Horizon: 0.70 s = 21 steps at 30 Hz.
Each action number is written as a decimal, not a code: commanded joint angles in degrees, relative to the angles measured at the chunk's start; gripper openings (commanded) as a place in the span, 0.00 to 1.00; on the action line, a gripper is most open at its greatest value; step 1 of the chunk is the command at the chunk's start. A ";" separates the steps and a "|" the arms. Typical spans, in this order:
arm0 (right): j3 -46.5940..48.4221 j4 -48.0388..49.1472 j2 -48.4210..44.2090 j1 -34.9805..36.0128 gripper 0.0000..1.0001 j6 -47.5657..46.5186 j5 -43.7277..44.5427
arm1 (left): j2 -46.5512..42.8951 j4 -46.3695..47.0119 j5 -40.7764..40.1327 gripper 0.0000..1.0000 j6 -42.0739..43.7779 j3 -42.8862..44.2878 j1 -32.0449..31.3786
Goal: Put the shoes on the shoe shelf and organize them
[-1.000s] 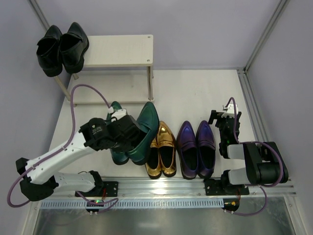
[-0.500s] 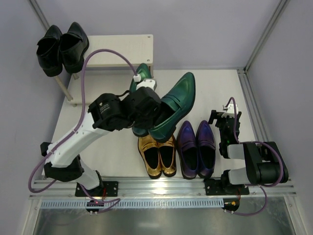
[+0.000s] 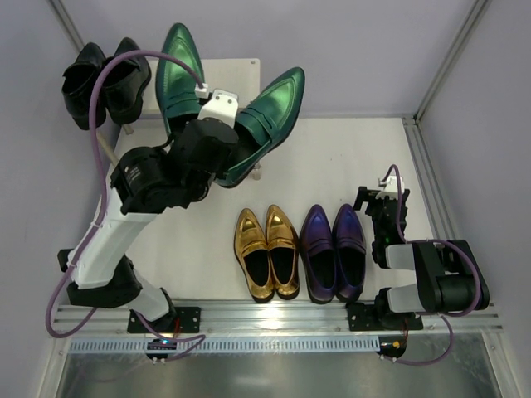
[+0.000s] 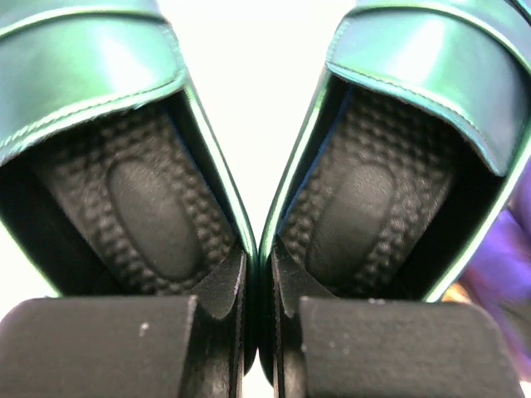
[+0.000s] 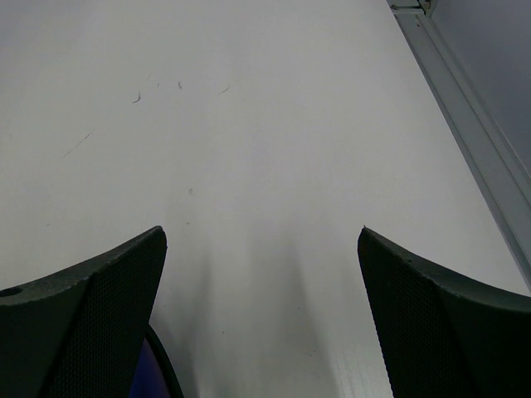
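My left gripper [image 3: 217, 141] is shut on the inner walls of both metallic green shoes [image 3: 270, 114] and holds the pair high over the shoe shelf [image 3: 217, 89], toes splayed apart. In the left wrist view the gripper [image 4: 259, 290] pinches the two green rims together, with the dark insoles of the green shoes [image 4: 158, 215] on either side. The black pair [image 3: 104, 81] sits on the shelf's left end. The gold pair [image 3: 267, 250] and the purple pair [image 3: 333, 250] lie on the table. My right gripper [image 3: 375, 199] is open and empty beside the purple pair, over bare table [image 5: 265, 166].
Grey walls close the back and sides. A metal rail [image 3: 282, 315] runs along the near edge. A metal frame strip [image 3: 427, 182] borders the table on the right. The shelf's lower tier is mostly hidden by my left arm.
My left arm has lifted the green pair from beside the gold shoes and carried it back and up over the shelf. The right arm has not moved.
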 commanded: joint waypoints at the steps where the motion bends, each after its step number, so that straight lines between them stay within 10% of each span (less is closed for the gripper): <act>1: 0.49 2.80 -0.78 -0.16 0.97 0.79 -0.49 | -3.65 23.46 -13.76 0.00 17.10 -0.78 1.38; 13: 0.49 2.88 -0.78 -0.16 0.97 0.79 -0.49 | 2.76 35.43 4.49 0.00 18.02 2.03 27.20; 21: 0.49 2.80 -0.78 -0.16 0.97 0.79 -0.49 | 7.24 38.51 13.92 0.00 13.70 5.10 33.73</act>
